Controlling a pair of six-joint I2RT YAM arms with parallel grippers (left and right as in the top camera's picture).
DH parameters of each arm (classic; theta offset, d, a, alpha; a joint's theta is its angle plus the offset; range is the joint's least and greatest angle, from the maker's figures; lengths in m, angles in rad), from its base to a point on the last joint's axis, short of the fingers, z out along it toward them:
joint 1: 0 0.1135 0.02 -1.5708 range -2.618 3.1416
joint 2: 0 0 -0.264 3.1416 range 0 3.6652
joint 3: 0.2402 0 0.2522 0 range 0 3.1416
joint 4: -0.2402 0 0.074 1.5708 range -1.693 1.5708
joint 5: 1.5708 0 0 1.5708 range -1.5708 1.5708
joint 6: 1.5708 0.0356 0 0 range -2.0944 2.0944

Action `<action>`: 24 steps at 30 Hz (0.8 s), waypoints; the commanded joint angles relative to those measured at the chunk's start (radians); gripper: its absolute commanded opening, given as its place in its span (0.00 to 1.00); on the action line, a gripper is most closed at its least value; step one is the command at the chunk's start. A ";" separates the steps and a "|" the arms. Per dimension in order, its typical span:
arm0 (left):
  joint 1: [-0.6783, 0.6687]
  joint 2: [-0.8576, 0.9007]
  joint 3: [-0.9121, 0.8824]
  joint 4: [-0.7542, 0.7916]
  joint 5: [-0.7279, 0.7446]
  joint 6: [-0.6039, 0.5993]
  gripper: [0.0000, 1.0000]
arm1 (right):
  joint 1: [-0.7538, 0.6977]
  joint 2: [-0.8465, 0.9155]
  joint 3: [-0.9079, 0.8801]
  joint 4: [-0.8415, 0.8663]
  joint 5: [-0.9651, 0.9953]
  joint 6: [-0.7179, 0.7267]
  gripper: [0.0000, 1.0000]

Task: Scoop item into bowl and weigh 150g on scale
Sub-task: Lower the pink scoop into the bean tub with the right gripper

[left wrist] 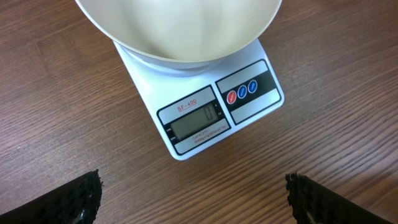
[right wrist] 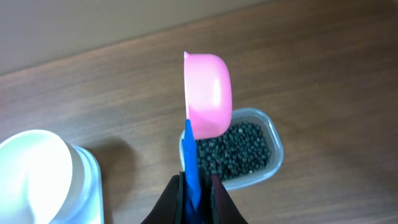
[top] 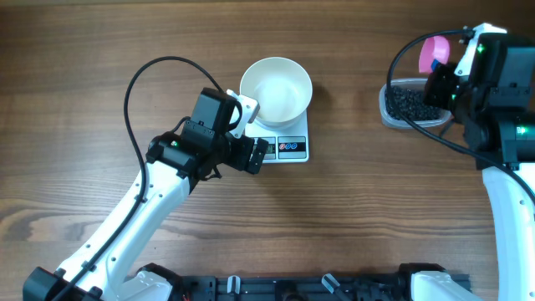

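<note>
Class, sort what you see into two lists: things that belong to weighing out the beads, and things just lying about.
Belongs to the job: white bowl, scale, black beads, clear tub holding them, pink scoop.
Just there: wooden table, black cable.

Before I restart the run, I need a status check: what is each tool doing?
Left tool: open, holding nothing.
Right tool: closed on the blue handle of the small pink plastic scoop.
</note>
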 commanded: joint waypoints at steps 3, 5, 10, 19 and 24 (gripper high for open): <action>0.005 -0.009 0.016 0.000 0.019 0.015 1.00 | -0.002 0.005 0.019 -0.053 0.006 -0.078 0.04; 0.005 -0.009 0.016 0.000 0.019 0.015 1.00 | -0.002 0.006 0.019 -0.074 0.006 -0.114 0.04; 0.005 -0.009 0.016 0.000 0.019 0.015 1.00 | -0.002 0.008 -0.010 -0.083 0.042 -0.230 0.04; 0.005 -0.009 0.016 0.000 0.019 0.015 1.00 | -0.002 0.053 -0.048 -0.074 0.132 -0.265 0.04; 0.005 -0.009 0.016 0.000 0.019 0.015 1.00 | -0.002 0.093 -0.048 -0.070 0.132 -0.278 0.04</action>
